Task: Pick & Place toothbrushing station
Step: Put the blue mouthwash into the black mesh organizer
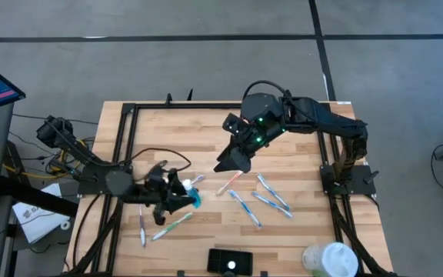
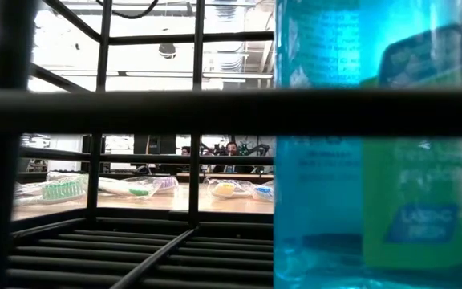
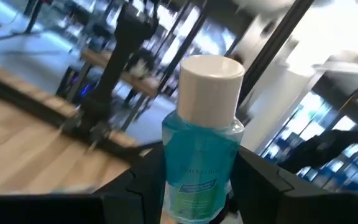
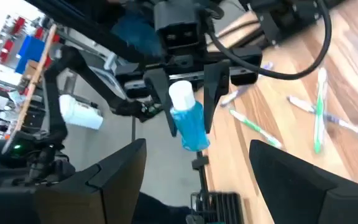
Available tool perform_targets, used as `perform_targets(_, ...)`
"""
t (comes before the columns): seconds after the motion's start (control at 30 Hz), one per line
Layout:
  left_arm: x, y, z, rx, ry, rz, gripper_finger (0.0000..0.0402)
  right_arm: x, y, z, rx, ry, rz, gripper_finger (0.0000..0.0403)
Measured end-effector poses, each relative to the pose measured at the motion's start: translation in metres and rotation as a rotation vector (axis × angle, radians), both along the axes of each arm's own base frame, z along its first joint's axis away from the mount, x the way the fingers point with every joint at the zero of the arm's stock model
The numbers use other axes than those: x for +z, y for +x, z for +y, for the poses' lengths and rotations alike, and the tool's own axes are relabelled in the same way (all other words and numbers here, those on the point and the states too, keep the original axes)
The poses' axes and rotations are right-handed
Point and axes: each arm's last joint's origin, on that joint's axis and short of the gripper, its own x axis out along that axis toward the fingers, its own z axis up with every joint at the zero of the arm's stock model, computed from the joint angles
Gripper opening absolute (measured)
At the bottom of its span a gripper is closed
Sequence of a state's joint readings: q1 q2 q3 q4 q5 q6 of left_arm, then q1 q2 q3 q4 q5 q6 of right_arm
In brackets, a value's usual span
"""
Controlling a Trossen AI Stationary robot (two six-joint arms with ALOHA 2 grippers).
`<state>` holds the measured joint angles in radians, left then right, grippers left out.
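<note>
My left gripper (image 1: 181,194) is shut on a blue mouthwash bottle (image 1: 194,194) with a white cap (image 3: 210,87), held over the table's left middle. My right gripper (image 1: 229,161) hangs open and empty above the table's centre, its fingers (image 4: 120,180) pointing toward the bottle (image 4: 190,127). The toothbrushing station (image 1: 229,261), a low black rectangular holder, rests flat at the middle of the near edge. Its ribbed black top (image 4: 215,202) shows in the right wrist view. My left gripper pinches the bottle's blue body (image 3: 194,186) below the cap between its two fingers (image 3: 129,190), one on each side. The fingers come about level from the table's left and lie across the bottle. The bottle is lifted clear of the table and tilted, cap toward the far side.
Several toothbrushes lie loose on the wood: a group at centre right (image 1: 268,198), one pink (image 1: 231,181), two near the left front (image 1: 168,227). A white-lidded tub (image 1: 329,259) stands at the near right, and a second blue bottle fills the low view's right (image 2: 367,160). A black frame (image 1: 125,138) borders the table.
</note>
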<state>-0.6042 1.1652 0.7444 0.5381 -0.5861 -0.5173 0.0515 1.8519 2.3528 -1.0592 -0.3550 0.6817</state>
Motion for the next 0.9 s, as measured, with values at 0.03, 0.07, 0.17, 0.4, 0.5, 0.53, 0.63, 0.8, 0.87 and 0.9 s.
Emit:
perform_targets(0.03, 0.0, 0.004, -0.002, 0.003, 0.016, 0.037, 0.0145, -0.001, 0.0, 0.0, -0.006, -0.005, 0.009, 0.0276)
perform_targets(0.07, 0.001, 0.009, -0.003, 0.007, 0.036, 0.074, 0.0145, -0.002, -0.001, 0.001, -0.014, -0.008, 0.022, 0.0276)
perform_targets(0.17, 0.003, 0.02, -0.01, 0.025, 0.107, 0.177, 0.0145, -0.005, -0.003, 0.003, -0.065, -0.029, 0.063, 0.0276)
perform_targets(0.4, -0.002, 0.042, -0.018, 0.118, 0.269, 0.387, 0.0145, -0.015, -0.01, 0.008, -0.194, -0.162, 0.174, 0.0276)
perform_targets(0.5, -0.008, 0.048, -0.018, 0.135, 0.31, 0.445, 0.0145, -0.021, -0.01, 0.015, -0.197, -0.171, 0.212, 0.0276)
perform_targets(0.53, -0.011, 0.051, -0.017, 0.139, 0.316, 0.456, 0.0145, -0.025, -0.009, 0.017, -0.203, -0.16, 0.229, 0.0276)
perform_targets(0.63, -0.013, 0.054, -0.014, 0.153, 0.321, 0.47, 0.0145, -0.034, -0.004, 0.023, -0.235, -0.111, 0.267, 0.0276)
perform_targets(0.8, -0.014, 0.059, -0.005, 0.146, 0.31, 0.486, 0.0145, -0.053, 0.003, 0.033, -0.26, -0.053, 0.34, 0.0276)
perform_targets(0.87, -0.015, 0.061, -0.001, 0.121, 0.301, 0.494, 0.0145, -0.063, 0.007, 0.036, -0.236, -0.015, 0.364, 0.0276)
perform_targets(0.9, -0.016, 0.063, 0.001, 0.11, 0.293, 0.502, 0.0145, -0.067, 0.009, 0.036, -0.225, 0.003, 0.378, 0.0276)
